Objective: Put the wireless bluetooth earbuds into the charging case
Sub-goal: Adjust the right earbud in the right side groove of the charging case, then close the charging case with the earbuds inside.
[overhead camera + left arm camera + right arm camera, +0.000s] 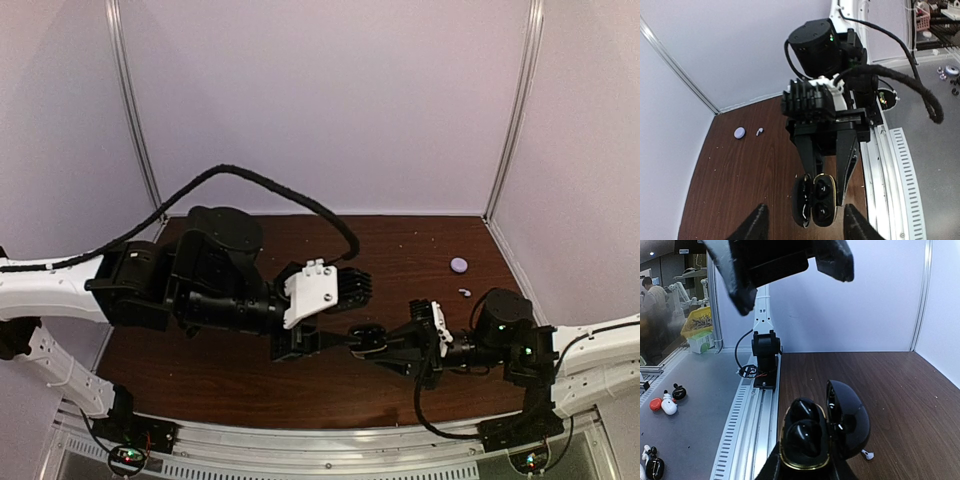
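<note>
My right gripper (372, 340) (807, 470) is shut on the base of a glossy black charging case (812, 437) with a gold rim and holds it above the table's near middle. Its lid (850, 420) stands open to the side. Two black earbuds (802, 427) sit in its wells and also show in the left wrist view (822, 197). My left gripper (806, 225) (305, 345) is open and empty, right in front of the case, one finger on each side. One white earbud (465, 293) (759, 131) lies at the far right. A white earbud (867, 455) shows on the table beyond the case.
A small lilac disc (458, 265) (739, 132) lies beside the white earbud near the right wall. An aluminium rail (752, 420) runs along the table's near edge. White walls close in the back and sides. The left gripper's fingers (832, 260) hang over the case.
</note>
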### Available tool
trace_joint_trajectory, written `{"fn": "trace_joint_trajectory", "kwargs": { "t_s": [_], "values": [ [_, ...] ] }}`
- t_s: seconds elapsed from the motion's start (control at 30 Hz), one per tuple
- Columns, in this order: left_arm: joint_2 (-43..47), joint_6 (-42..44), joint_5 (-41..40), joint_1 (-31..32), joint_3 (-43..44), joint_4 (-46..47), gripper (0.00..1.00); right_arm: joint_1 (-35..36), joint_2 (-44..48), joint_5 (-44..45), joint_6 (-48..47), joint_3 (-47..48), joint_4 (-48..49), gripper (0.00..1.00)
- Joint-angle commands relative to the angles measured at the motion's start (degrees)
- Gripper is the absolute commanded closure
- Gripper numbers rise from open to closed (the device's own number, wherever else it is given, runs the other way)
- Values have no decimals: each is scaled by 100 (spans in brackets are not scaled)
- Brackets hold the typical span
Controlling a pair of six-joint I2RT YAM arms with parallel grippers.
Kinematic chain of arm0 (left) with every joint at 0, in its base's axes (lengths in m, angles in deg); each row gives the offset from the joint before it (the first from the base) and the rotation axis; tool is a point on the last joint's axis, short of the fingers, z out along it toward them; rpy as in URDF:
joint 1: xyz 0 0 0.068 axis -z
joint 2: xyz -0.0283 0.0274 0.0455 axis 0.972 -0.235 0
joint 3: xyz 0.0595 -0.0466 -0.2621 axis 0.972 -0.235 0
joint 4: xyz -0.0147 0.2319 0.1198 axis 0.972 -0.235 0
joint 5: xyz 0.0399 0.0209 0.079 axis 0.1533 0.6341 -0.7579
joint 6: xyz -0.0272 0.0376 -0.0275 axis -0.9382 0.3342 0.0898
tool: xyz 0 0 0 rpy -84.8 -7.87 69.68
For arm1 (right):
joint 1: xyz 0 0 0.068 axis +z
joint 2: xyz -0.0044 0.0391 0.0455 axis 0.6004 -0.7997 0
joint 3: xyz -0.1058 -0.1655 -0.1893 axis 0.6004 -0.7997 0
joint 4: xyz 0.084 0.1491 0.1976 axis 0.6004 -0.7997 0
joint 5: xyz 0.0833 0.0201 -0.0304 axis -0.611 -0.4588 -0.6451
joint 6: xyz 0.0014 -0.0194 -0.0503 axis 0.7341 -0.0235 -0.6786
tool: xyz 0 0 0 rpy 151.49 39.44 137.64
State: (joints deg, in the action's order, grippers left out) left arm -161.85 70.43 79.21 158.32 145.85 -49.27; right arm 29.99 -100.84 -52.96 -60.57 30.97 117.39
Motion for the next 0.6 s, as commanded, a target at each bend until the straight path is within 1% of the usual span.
{"fn": "trace_joint_trajectory", "kwargs": {
  "t_s": [0.0,0.1,0.17,0.2,0.27,0.37,0.57],
  "values": [
    [487,-391,114,-299,-427,679,40,-2,170,100,103,3,80,100],
    [678,-598,214,-381,-694,958,24,-2,230,64,101,52,-16,100],
    [690,-681,286,-439,-792,1044,19,-2,269,43,130,65,-53,100],
    [678,-738,492,-464,-811,1056,17,-1,287,22,142,66,-67,100],
    [587,-813,627,-495,-802,993,16,-2,324,-21,168,75,-92,100],
    [478,-949,693,-501,-842,1071,20,-1,372,-102,189,83,-99,100],
    [250,-1052,1063,-500,-817,1336,23,-1,432,-245,189,122,-204,100]
  ]
}}
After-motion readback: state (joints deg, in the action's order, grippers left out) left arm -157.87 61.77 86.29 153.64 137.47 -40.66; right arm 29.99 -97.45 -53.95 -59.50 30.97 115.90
